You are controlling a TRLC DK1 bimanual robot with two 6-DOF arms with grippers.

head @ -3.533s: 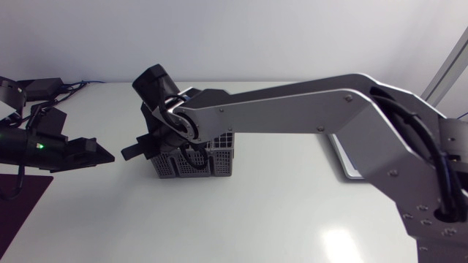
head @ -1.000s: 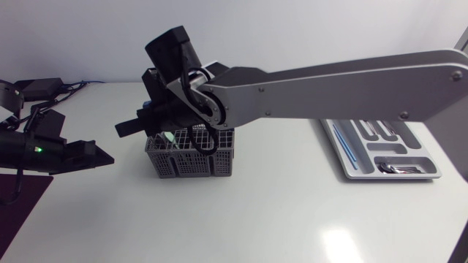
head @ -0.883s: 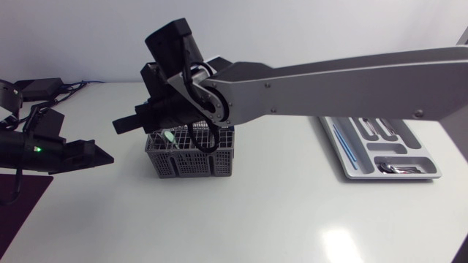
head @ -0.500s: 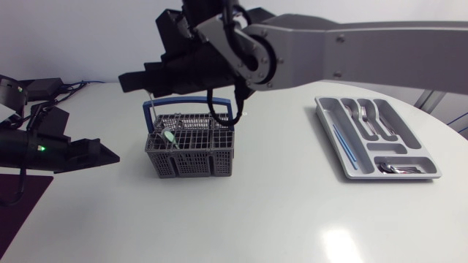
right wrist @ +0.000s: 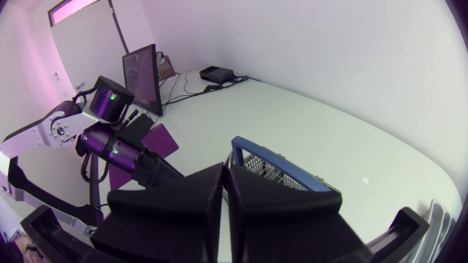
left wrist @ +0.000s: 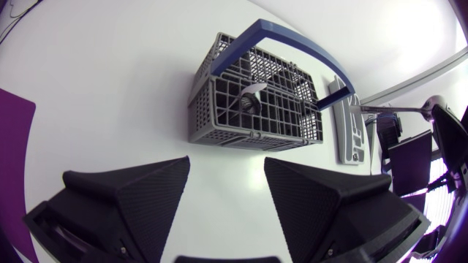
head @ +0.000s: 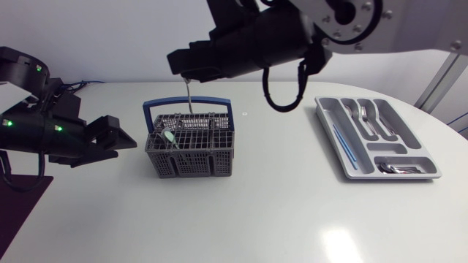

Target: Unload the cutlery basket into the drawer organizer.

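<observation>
right fingers: matte black right gripper (head: pixel 184 71) is pressed narrow, its wedges (right wrist: pixel 197 201) almost meeting; shut on the top end of a slim silver cutlery piece (head: pixel 190 93).
held piece: hangs straight down from the fingers, long axis vertical, lower end just above the basket. Thin, pale metal; fork, knife or spoon, cannot tell.
key relation: grey compartmented drawer organizer (head: pixel 389 123) lies well apart, on the right arm's own side of the white counter (head: pixel 278 212). Likely next: carry across and lay the piece level along a slot.
basket: grey plastic lattice cutlery basket (head: pixel 191 155) with blue hoop handle, directly below; a pale green-tipped utensil (head: pixel 168 136) remains inside.
left fingers: left gripper (left wrist: pixel 227 164) spread wide and empty, facing the basket, near it but not touching.
</observation>
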